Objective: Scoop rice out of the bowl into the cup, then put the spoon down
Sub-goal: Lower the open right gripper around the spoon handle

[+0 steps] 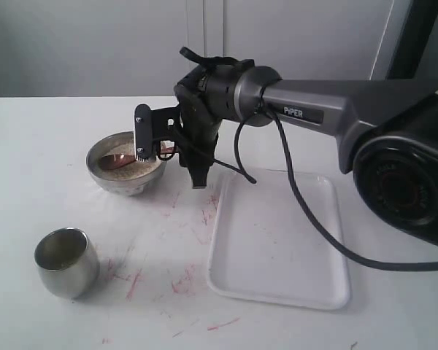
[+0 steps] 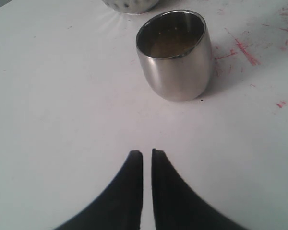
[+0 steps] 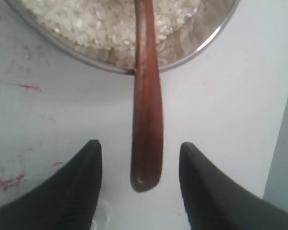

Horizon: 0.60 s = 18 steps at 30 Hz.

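The steel bowl (image 1: 125,164) sits left of centre on the white table and holds rice (image 3: 101,24). The wooden spoon (image 3: 146,96) rests with its head in the rice, its handle leaning over the rim (image 3: 201,45) towards my right gripper (image 3: 140,148). That gripper is open, one finger on each side of the handle's end without touching it. In the exterior view the right gripper (image 1: 168,153) hangs at the bowl's right edge. The cup (image 1: 66,261) stands at the front left. My left gripper (image 2: 147,154) is slightly open and empty, a short way from the cup (image 2: 175,57).
A white rectangular tray (image 1: 277,240) lies right of the bowl, under the right arm. Red scribble marks (image 1: 135,281) stain the table between cup and tray. The bowl's edge (image 2: 132,5) shows beyond the cup in the left wrist view.
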Available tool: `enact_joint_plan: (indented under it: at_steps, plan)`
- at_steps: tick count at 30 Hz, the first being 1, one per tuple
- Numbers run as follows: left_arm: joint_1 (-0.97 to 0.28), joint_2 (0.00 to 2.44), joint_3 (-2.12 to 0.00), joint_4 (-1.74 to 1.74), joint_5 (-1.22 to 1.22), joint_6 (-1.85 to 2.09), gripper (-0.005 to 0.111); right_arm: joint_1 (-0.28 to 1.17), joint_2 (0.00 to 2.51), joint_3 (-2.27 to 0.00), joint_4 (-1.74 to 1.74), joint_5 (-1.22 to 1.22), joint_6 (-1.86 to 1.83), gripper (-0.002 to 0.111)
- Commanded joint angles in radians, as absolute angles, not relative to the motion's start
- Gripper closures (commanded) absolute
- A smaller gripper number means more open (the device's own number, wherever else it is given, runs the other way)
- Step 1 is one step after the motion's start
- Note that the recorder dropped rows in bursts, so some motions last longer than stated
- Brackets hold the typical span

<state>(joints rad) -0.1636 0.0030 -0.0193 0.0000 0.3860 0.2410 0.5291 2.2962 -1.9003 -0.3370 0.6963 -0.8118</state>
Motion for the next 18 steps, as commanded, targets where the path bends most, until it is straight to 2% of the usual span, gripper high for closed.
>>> enact_joint_plan:
  at_steps: [1, 13, 18]
  plan:
    - [-0.166, 0.000, -0.010, 0.000, 0.419, 0.235, 0.092, 0.531, 2.295, -1.897, -0.390, 0.675, -0.776, 0.061]
    - [-0.166, 0.000, -0.010, 0.000, 0.419, 0.235, 0.092, 0.531, 2.295, -1.897, -0.365, 0.621, -0.776, 0.061]
    - [-0.166, 0.000, -0.010, 0.000, 0.419, 0.235, 0.092, 0.531, 2.295, -1.897, -0.359, 0.630, -0.778, 0.071]
